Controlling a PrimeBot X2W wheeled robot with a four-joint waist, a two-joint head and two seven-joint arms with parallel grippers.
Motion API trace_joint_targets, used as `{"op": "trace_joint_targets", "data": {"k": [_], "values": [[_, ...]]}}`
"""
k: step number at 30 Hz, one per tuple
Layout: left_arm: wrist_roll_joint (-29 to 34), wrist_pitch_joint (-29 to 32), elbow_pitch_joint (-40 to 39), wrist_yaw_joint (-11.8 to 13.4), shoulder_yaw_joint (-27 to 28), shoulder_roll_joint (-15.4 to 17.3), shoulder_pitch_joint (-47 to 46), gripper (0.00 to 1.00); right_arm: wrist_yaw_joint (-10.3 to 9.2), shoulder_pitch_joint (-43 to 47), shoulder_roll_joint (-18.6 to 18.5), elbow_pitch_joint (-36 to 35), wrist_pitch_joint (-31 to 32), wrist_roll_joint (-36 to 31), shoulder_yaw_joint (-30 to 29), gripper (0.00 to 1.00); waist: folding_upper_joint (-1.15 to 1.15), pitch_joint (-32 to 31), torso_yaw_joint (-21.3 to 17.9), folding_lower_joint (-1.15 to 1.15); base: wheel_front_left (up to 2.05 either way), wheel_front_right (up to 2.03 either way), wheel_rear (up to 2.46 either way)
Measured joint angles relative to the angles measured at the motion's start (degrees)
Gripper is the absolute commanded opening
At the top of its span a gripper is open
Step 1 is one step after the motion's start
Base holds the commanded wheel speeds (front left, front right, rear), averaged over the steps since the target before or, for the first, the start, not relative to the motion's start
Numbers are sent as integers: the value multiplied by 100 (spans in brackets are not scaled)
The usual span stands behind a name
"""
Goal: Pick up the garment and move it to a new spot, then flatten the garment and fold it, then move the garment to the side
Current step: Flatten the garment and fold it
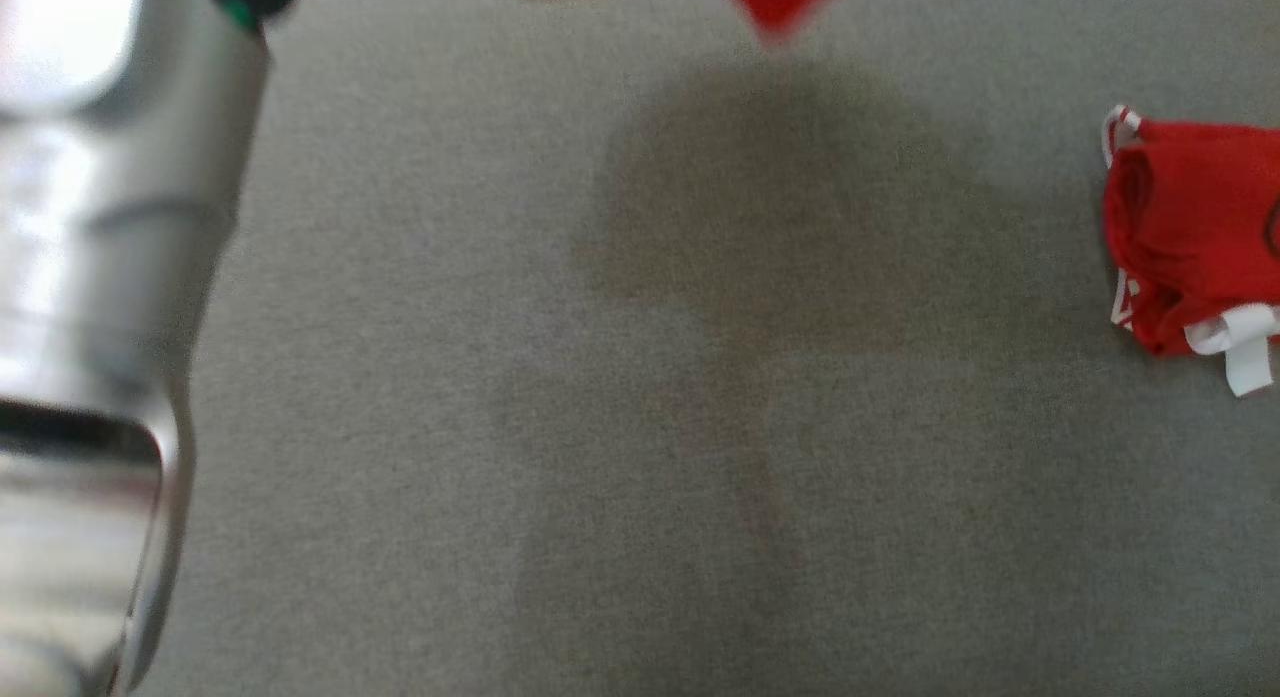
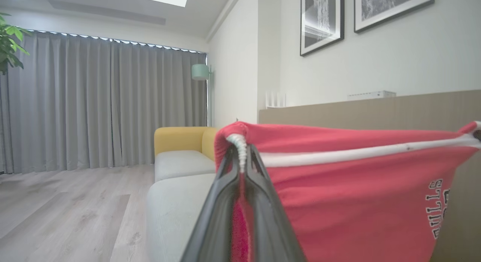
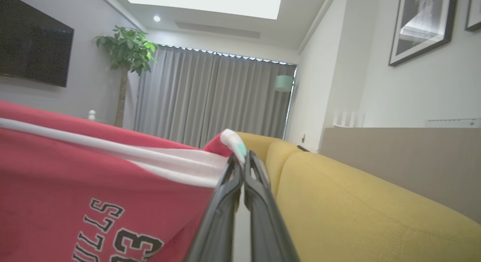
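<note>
**Desk:** Where is the jersey?

**Photographer:** Aloft. The red jersey (image 2: 357,202), trimmed in white, hangs stretched between the two grippers above a grey surface (image 1: 400,427). A blurred red tip (image 1: 775,2) of it dips into the top of the head view, with a soft shadow on the surface below.

**Desk:** And the fingers?

**Photographer:** The left gripper (image 2: 240,151) has its fingers clamped on one white-banded corner. The right gripper (image 3: 242,160) pinches the opposite corner, fingers pressed together. Black lettering reading "ULLS" shows on the cloth.

**Desk:** What else is in frame?

**Photographer:** A second red garment (image 1: 1190,247) lies folded at the surface's right edge, well apart from the shadow. A pale forearm (image 1: 90,327) stands at the left of the head view. Behind are a yellow sofa (image 3: 357,202), grey curtains (image 2: 94,104), a plant (image 3: 126,47) and framed pictures (image 2: 321,21).
</note>
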Motion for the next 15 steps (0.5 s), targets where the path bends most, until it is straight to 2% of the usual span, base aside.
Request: {"op": "trace_joint_targets", "data": {"k": [3,7,11,15], "values": [[2,-485,444,-64,123,-129,-468,0,0,-485,199,616,-628,-319,-167,0,0,198,-62,0,0,0,0],[-57,-733,896,-258,32,-333,-492,0,0,-494,286,1258,-883,-479,-214,0,0,303,-68,0,0,0,0],[-138,-778,1128,-313,-456,-439,-79,0,0,-47,136,1786,-893,-452,282,0,0,259,18,-3,0,0,0],[-533,-684,960,-314,-1416,-414,881,0,0,665,-94,2227,-683,20,958,0,0,111,84,-3,0,0,0]]}}
